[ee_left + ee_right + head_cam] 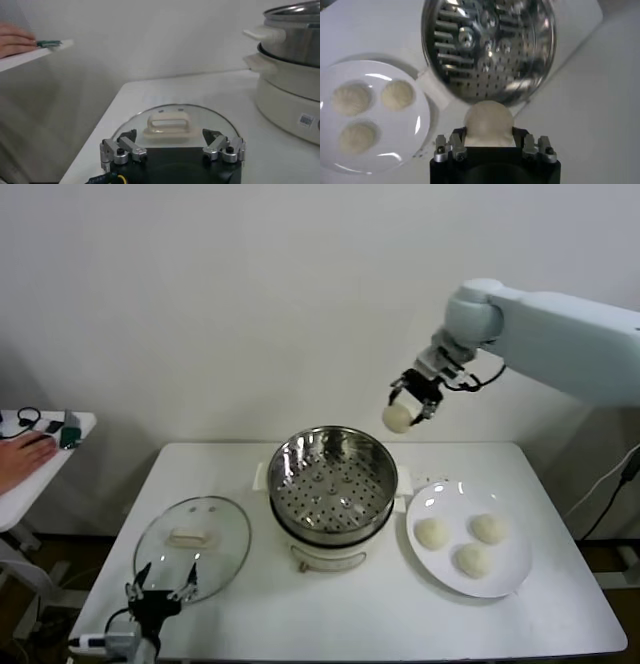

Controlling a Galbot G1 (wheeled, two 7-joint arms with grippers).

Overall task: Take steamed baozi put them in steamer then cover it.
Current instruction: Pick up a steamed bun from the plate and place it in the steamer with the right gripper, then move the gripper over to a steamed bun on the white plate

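One steamed baozi point(397, 417) hangs in the air just beyond the right rear rim of the steamer point(285, 456), with my right gripper point(410, 406) shut on it. In the right wrist view the bun point(488, 122) sits between the fingers, just short of the perforated steamer tray point(490, 45). Three more baozi point(472, 560) lie on the white plate point(510, 582) to the steamer's right. The glass cover point(192, 534) lies flat on the table at the front left. My left gripper point(160, 581) stands open just in front of it, with nothing between its fingers.
A low white side table point(40, 469) stands off the left edge, and a person's hand point(25, 454) rests on it beside some small items. The steamer's cream base point(290, 105) rises to the right of the cover handle point(168, 123).
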